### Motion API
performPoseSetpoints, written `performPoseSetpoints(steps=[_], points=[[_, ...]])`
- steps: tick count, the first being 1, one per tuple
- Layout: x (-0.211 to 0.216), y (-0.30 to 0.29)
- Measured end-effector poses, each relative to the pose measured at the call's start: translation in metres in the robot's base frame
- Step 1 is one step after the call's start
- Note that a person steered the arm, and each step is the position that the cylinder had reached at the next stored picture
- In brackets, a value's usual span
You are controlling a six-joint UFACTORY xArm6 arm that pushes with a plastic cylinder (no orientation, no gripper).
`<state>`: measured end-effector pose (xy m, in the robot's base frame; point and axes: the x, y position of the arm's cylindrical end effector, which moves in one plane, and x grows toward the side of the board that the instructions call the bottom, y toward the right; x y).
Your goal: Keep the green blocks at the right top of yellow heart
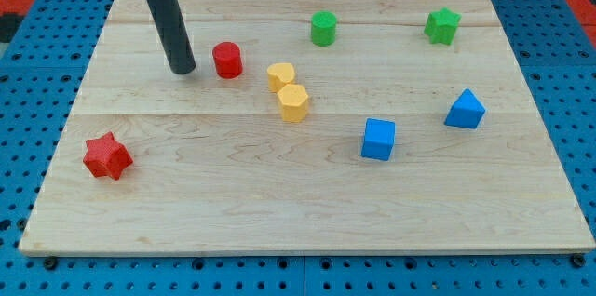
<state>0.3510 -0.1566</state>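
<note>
Only one camera view was given, and everything was placed from the yellow heart (280, 75); it was seen a little to the view's left of the board's (307, 212) middle, in the upper half. A yellow hexagon (293, 103) was found just below the heart, slightly toward the view's right, touching it or very nearly so; which of the two could not be told. A green cylinder (323, 28) was seen above the heart and a little to the view's right, near it but clearly apart; a green star (442, 25) was seen at about the same height, well off to the view's right of the heart, close to the board's top edge. A red cylinder (227, 60) was placed near the heart on the view's left, slightly higher. The tip (182, 70) was set down farther left of the heart, just beside the red cylinder on that cylinder's left, with a thin strip of board visible between them; the rod carried no fingers, so no open or closed state could be told. A red star (106, 156) lay well below and left of the heart; a blue cube (378, 139) lay below and right of the heart; a blue triangular block (465, 110) lay farther right, slightly lower than the heart.
</note>
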Motion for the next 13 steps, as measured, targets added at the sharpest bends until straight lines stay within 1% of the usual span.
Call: performPoseSetpoints(steps=[1,2,3,4,5,6,7,8,9,10,11,12,13], points=[[-0.009,0.037],[-0.004,0.067],[-0.065,0.091],[-0.117,0.101],[-0.111,0.188],[-0.057,0.209],[-0.029,0.189],[-0.029,0.182],[-0.063,0.21],[-0.121,0.25],[-0.125,0.376],[-0.098,0.403],[-0.046,0.376]])
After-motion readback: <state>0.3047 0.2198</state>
